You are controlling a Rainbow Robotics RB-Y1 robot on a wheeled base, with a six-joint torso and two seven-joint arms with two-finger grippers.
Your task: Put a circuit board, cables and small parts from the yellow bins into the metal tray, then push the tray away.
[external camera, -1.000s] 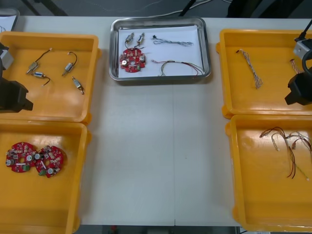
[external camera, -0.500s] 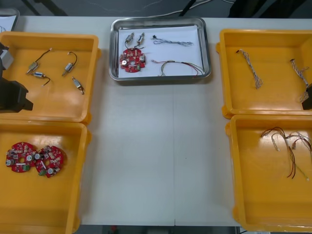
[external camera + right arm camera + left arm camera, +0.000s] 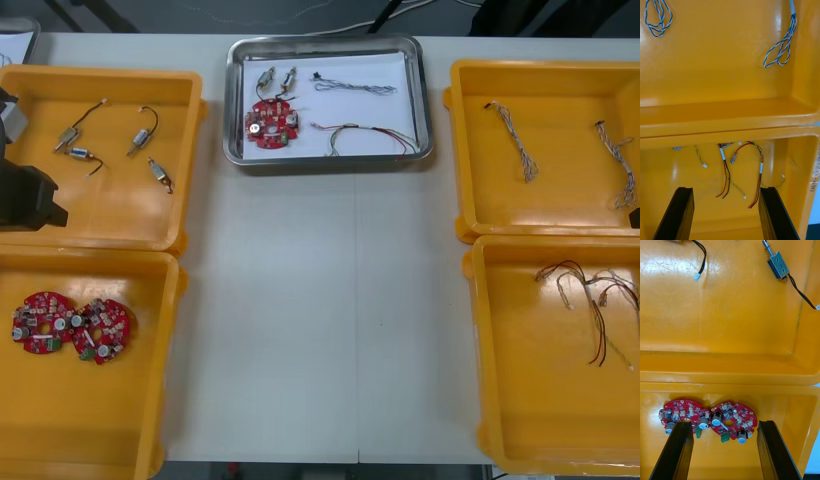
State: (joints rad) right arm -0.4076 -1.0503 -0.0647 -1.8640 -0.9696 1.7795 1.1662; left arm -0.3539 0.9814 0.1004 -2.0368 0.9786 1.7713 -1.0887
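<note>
You had a light table [image 3: 320,300] under the camera. Its top was pale and matte, and a thin seam [image 3: 356,320] ran from mid-frame down toward the bottom edge. Beyond the table's far edge, along the top of the frame, lay dark floor [image 3: 200,15]. A pale cord [image 3: 345,22] trailed across it at top centre. The light fell evenly, leaving only soft shadows.

Blocky black left arm [image 3: 25,195] with grey housing [image 3: 10,118]; left fingers [image 3: 675,452] and right fingers [image 3: 773,213] flat matte-black slabs.
</note>
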